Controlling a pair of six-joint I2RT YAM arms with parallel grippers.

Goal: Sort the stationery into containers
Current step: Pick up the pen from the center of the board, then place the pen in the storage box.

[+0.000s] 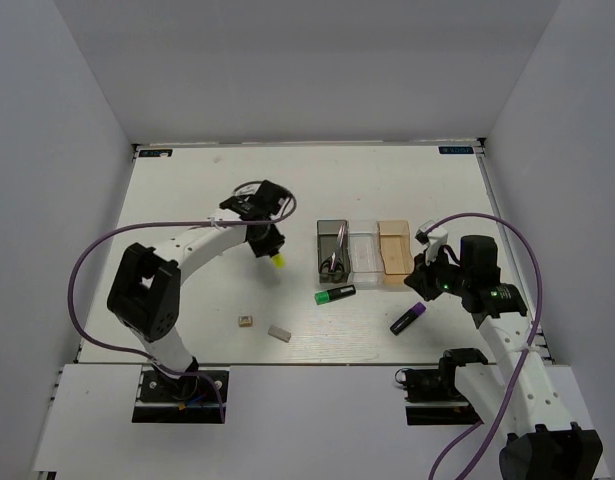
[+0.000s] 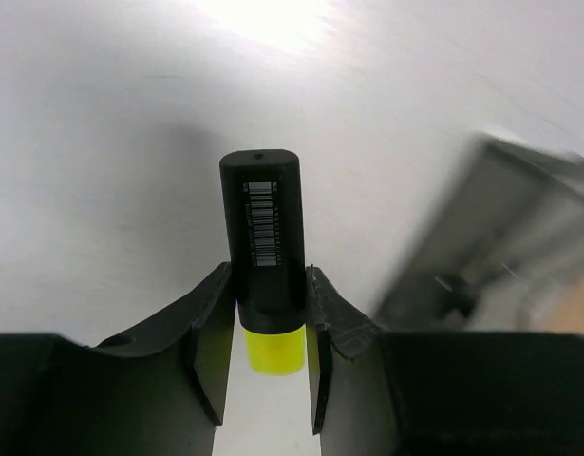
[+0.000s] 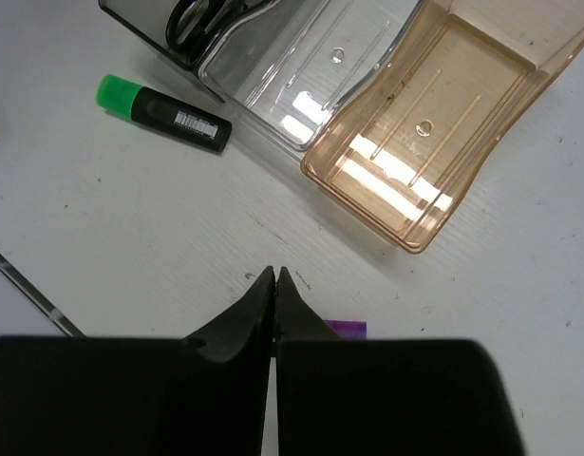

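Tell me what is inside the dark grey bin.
The black-handled scissors lie in the dark grey bin, handles toward the near end. Nothing else shows inside, though the floor beneath the scissors is covered.

1. I see the tan-orange bin [image 3: 434, 142] as translucent, glossy plastic throwing bright glints; the clear bin [image 3: 301, 76] shines likewise.
2. The dark grey bin [image 3: 144, 24] looks like smoky, glossy plastic.
3. The yellow highlighter [image 2: 263, 228] has a matt black plastic barrel with a printed barcode label.
4. The left gripper [image 2: 269, 304] fingers [image 2: 212, 347] read to me as matt black plastic.
5. The table [image 3: 111, 237] is white, matt and finely ribbed.
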